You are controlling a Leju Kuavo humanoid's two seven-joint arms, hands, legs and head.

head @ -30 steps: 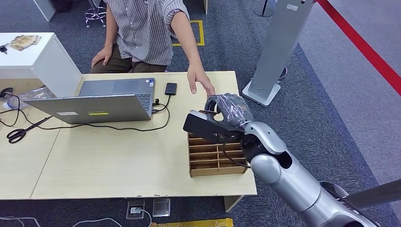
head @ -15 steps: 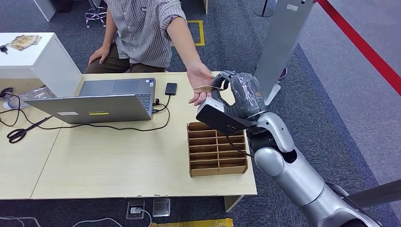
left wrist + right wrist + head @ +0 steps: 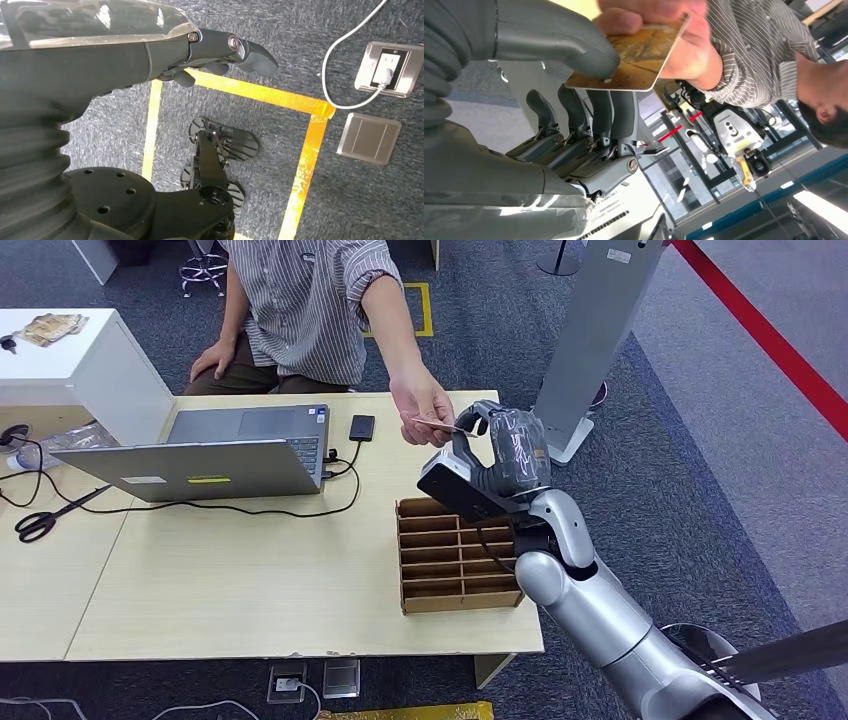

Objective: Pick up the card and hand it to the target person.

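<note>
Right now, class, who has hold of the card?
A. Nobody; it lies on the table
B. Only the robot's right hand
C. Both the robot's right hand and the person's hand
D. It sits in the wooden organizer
C. In the right wrist view the right hand pinches the card with thumb above and fingers below, while the person's hand grips its far edge.

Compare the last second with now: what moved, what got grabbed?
The robot's right hand rose from the brown wooden compartment box toward the person, carrying the thin gold-brown card. The person's hand left the tabletop, turned and now pinches the card, which the robot's thumb also touches. The silver laptop, small black cabled device and box stayed put.
</note>
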